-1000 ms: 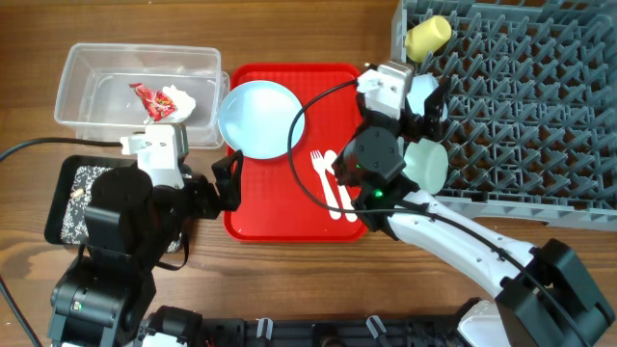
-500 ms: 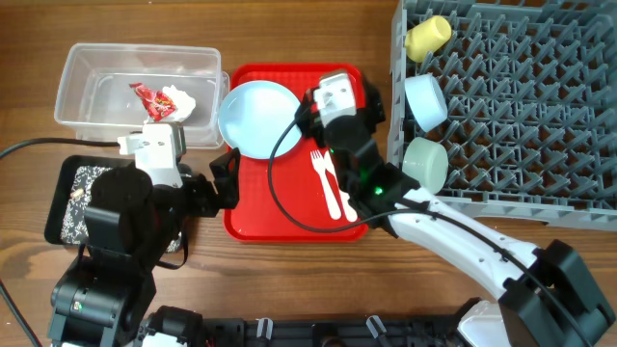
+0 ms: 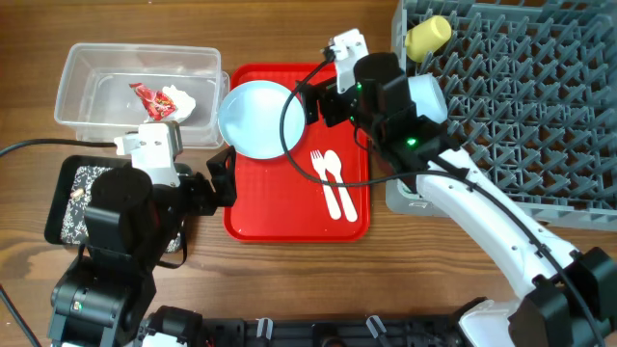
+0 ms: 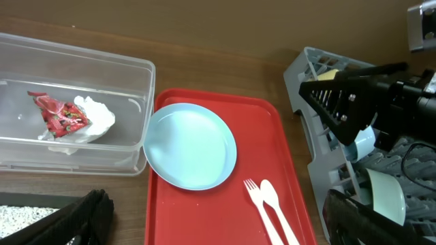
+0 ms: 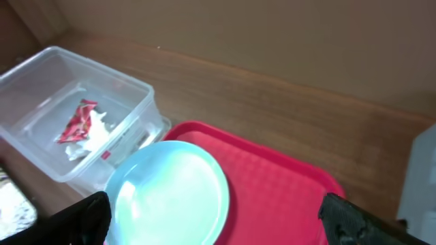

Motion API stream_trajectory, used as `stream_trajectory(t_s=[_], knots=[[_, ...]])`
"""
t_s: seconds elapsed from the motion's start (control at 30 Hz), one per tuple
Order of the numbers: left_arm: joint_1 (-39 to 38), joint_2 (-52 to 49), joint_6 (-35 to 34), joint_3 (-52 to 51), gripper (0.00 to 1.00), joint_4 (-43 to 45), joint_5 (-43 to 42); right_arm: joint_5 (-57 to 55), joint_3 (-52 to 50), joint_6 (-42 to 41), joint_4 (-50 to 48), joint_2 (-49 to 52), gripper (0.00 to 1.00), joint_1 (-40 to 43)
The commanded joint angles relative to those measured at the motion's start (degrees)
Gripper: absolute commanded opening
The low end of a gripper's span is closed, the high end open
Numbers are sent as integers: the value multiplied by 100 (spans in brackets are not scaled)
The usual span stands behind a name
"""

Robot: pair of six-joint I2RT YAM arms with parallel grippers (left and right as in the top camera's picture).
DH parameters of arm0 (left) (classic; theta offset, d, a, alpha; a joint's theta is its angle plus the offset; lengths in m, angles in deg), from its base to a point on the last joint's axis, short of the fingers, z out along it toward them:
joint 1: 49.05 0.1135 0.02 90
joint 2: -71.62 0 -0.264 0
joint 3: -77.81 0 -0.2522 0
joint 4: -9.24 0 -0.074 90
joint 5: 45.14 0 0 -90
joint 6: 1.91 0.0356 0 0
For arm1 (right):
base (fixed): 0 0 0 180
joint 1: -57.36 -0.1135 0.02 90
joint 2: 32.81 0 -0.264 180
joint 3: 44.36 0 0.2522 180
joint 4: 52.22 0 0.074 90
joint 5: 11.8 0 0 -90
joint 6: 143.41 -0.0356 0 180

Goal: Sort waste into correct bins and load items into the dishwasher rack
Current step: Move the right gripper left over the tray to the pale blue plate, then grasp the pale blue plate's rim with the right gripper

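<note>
Fork shows from left wrist, not right; right pincer spread apart

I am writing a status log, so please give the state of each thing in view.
Plate: empty, flat on red tray.
Fork and spoon: lying on red tray.
Yellow cup: lying in dishwasher rack.
Bowls: tipped on edge in rack.
Clear tub: holds red wrapper, white tissue.
Black tray: holds scraps.
Left gripper: open, empty.
Right gripper: open, empty.

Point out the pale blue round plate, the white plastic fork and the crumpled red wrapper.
pale blue round plate (image 3: 253, 118), overhead view, its centre.
white plastic fork (image 4: 253, 188), left wrist view, its tines.
crumpled red wrapper (image 4: 60, 114), left wrist view, its middle.
</note>
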Motion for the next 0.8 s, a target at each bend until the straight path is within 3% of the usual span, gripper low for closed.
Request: stream_trajectory(t_s=[0.0, 0.33, 0.77], knots=[[31, 17, -48, -15, 100, 17, 90, 518, 125, -448, -31, 446, 100, 114], [31, 17, -50, -15, 100, -90, 90, 328, 966, -579, 1272, 1419, 100, 166], [31, 20, -72, -15, 100, -92, 70, 579, 966, -748, 111, 2455, 84, 168]])
